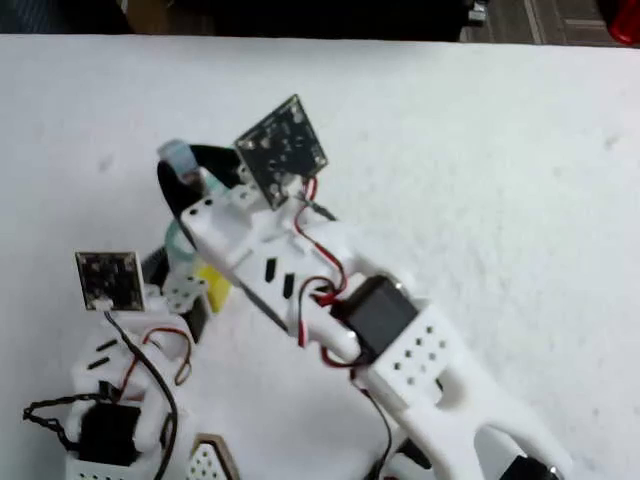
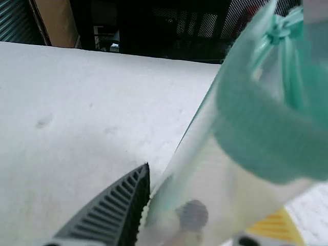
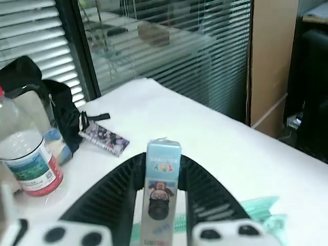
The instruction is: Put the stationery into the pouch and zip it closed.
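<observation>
Right gripper (image 3: 163, 215) clasps a light-blue stationery pack (image 3: 163, 174) between its jaws; left gripper (image 2: 184, 218) pinches the pouch (image 2: 246, 133); packing and zipping apparently remain.

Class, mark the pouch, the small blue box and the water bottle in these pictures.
pouch (image 2: 261, 138), left wrist view, on its green zip band.
box (image 3: 163, 169), right wrist view, on its printed front face.
bottle (image 3: 31, 166), right wrist view, on its label.
</observation>
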Motion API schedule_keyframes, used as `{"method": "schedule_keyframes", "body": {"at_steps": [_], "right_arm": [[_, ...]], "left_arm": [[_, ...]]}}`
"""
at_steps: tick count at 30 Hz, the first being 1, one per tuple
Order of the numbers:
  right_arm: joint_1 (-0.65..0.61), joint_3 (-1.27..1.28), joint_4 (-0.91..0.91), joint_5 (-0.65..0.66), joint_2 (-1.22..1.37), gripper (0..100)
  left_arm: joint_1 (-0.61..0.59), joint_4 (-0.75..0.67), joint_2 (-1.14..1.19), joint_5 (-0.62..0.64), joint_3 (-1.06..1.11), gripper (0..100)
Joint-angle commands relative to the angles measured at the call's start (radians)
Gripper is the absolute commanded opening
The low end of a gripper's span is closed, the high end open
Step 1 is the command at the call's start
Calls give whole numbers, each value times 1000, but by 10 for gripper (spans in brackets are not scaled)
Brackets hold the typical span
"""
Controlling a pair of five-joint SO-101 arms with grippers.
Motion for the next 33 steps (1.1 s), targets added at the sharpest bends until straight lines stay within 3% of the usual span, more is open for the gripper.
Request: {"method": "schedule_keyframes", "body": {"at_steps": [1,8,17,33], "right_arm": [[5,61,-128,-3,-5,16],[65,149,-291,-6,-2,16],[61,186,-286,-9,93,16],[-5,460,-285,-3,-228,29]], "left_arm": [[4,-12,10,9,-29,277],[4,-25,10,9,-29,278],[2,-35,10,12,-28,278],[1,-55,10,14,-28,277]]}}
